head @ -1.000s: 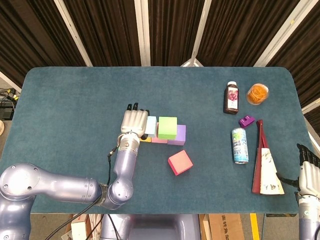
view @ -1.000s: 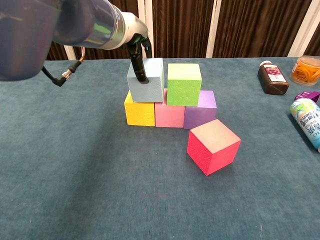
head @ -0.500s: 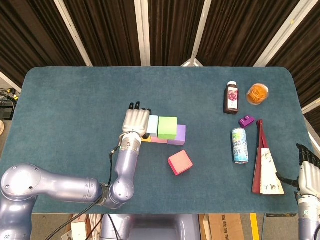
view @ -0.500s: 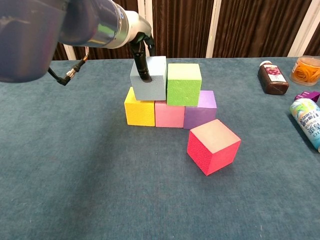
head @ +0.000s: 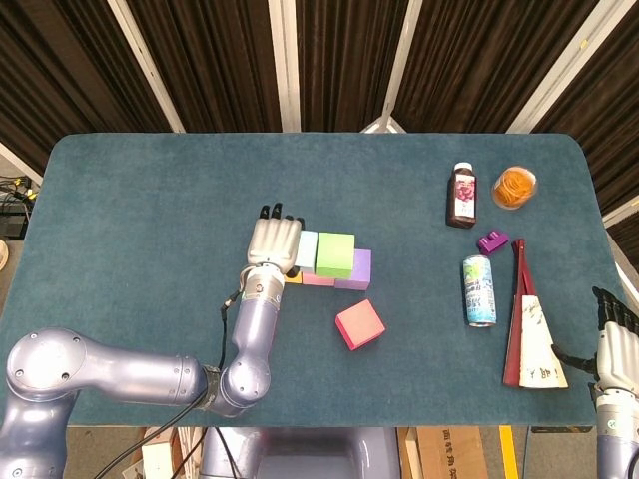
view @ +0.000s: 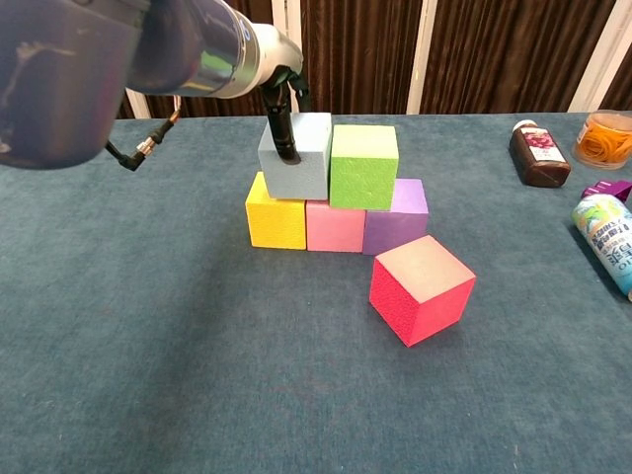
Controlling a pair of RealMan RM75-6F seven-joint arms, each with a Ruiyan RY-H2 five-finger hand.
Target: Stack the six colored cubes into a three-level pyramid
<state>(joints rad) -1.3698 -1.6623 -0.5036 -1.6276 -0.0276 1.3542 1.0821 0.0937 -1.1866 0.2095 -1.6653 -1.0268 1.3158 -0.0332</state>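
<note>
One left hand (head: 273,242) gripping pale blue cube (view: 296,158), fingers closed around it, atop yellow cube (view: 276,221).

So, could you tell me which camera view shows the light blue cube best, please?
The chest view: the light blue cube shows its front face there, resting on the yellow cube and pink cube, a finger of the left hand against it. The head view shows only a strip of its top beside that hand.

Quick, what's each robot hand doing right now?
Left robot hand: gripping the light blue cube.
Right robot hand: only partly visible at the frame edge, cannot be told.
</note>
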